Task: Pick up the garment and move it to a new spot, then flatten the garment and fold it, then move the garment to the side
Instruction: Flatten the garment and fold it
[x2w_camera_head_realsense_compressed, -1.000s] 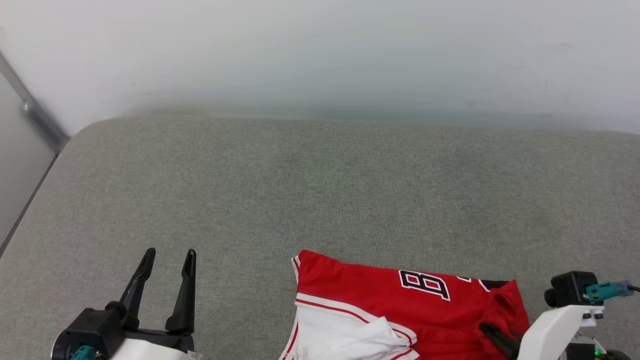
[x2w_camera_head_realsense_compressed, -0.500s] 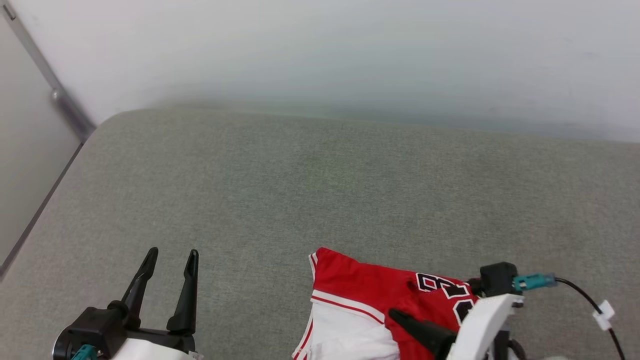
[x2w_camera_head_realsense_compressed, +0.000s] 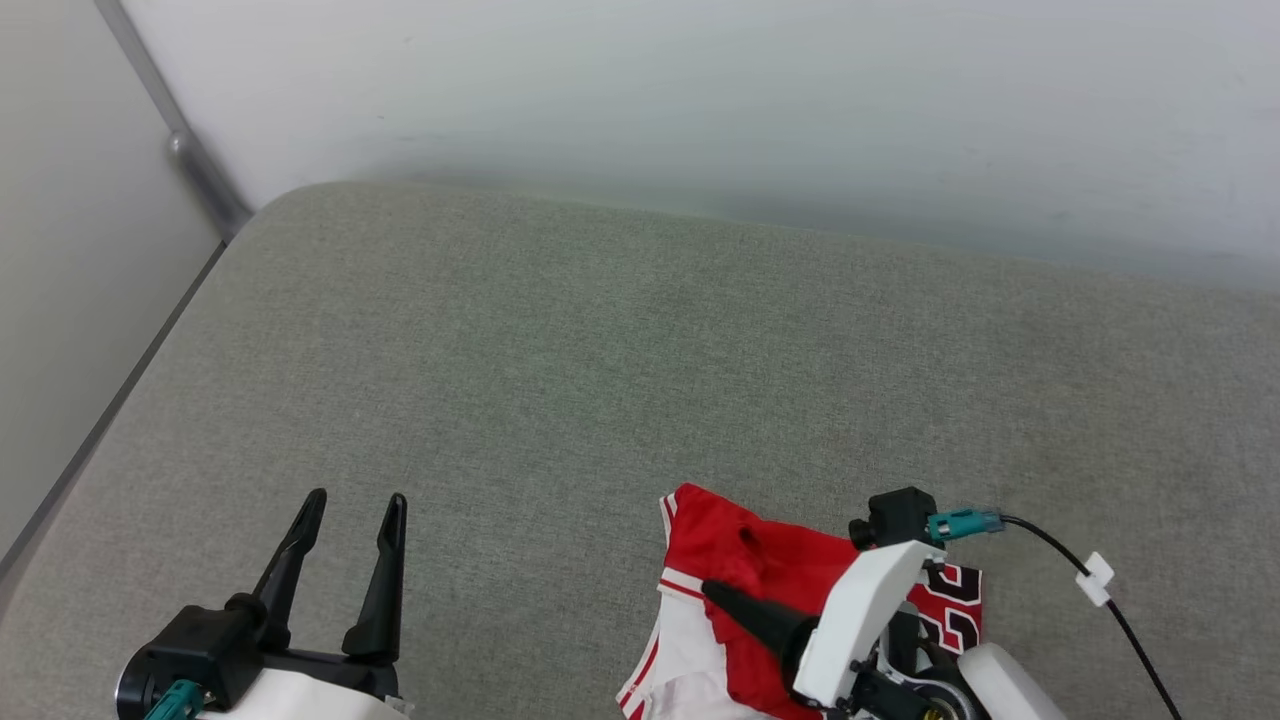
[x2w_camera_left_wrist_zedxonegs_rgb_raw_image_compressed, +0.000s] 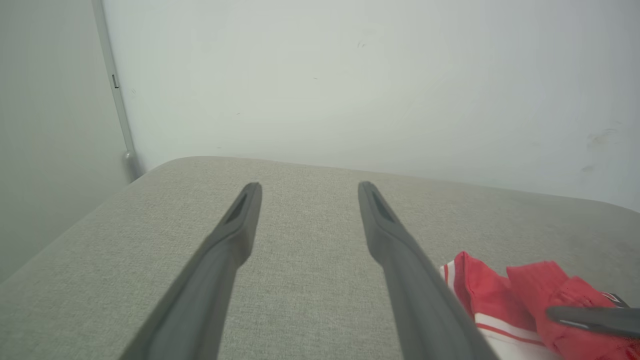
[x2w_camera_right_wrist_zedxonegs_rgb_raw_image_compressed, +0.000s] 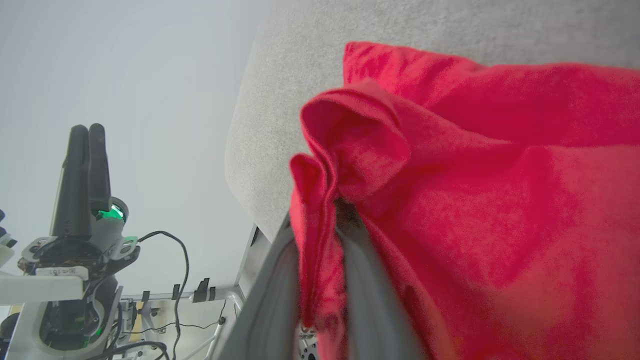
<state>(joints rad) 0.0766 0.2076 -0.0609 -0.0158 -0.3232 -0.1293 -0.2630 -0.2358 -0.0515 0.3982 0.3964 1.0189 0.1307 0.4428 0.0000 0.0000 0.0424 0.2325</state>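
Here the right gripper pinches the garment; the left gripper stands spread.

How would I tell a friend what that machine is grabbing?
Find the grey padded surface by the white wall, then its near edge. A crumpled shirt lies there, pinched by the right pincer. Its bright red cloth, white trim and black numbers stand out.

Grey fabric cushion meets a white wall.
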